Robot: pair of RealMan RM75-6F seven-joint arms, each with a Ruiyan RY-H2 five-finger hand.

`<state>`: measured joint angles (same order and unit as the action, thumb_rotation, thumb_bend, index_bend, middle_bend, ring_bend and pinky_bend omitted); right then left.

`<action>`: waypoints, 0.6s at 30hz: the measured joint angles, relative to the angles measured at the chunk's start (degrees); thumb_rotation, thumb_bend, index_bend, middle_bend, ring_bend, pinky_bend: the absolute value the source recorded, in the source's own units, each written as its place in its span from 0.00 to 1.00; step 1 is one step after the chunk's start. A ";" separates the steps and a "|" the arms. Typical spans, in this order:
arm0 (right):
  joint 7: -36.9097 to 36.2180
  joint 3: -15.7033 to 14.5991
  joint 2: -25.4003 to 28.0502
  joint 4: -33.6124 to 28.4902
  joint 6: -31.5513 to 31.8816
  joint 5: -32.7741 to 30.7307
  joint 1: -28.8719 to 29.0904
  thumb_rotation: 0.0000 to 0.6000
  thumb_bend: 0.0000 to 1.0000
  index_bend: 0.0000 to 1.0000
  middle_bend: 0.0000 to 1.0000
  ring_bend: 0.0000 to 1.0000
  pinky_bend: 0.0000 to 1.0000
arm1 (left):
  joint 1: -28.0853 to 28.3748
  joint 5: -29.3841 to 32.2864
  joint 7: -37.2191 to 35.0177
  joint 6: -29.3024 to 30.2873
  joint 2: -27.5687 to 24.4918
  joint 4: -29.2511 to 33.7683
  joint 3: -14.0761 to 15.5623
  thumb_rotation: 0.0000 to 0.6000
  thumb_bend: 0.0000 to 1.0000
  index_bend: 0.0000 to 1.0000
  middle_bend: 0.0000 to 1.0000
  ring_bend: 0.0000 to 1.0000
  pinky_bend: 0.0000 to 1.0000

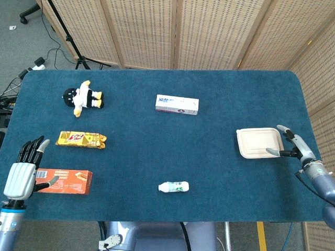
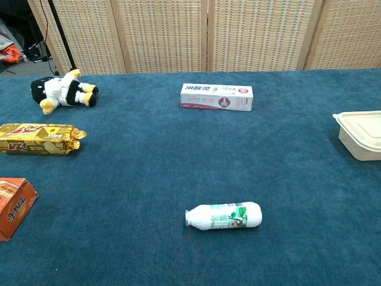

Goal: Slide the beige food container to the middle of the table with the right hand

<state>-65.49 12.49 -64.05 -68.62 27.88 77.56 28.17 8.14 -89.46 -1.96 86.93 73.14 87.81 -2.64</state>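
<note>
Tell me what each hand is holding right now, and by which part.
Nothing is held. The right hand is open at the right edge of the beige food container, fingers spread, not gripping it. The left hand is open beside the orange box.

Woven folding screens (image 1: 209,31) behind blue table (image 1: 220,89)

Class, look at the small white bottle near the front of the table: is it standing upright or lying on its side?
Lying on its side. The bottle stretches lengthwise along the table, cap end leftward.

Both the left robot hand (image 1: 21,175) and right robot hand (image 1: 296,149) hover, fingers spread.
</note>
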 measured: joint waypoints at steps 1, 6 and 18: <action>-0.33 -0.23 -0.30 0.44 -0.10 0.38 0.09 1.00 0.21 0.07 0.00 0.00 0.04 | 0.02 0.00 0.03 -0.04 0.02 -0.03 0.01 1.00 0.11 0.00 0.00 0.00 0.01; -2.45 -1.34 -1.65 2.31 -0.18 1.99 0.39 1.00 0.21 0.07 0.00 0.00 0.04 | 0.08 -0.04 0.32 -0.20 0.17 -0.08 0.09 1.00 0.11 0.00 0.00 0.00 0.01; -6.96 -3.86 -2.62 2.69 1.55 5.77 1.16 1.00 0.21 0.07 0.00 0.00 0.04 | 0.04 -0.48 0.32 0.04 0.19 0.01 0.30 1.00 0.11 0.00 0.00 0.00 0.01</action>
<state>-72.44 8.63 -66.67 -65.93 29.43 83.33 29.33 8.17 -89.94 -1.64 86.97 73.33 87.82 -2.35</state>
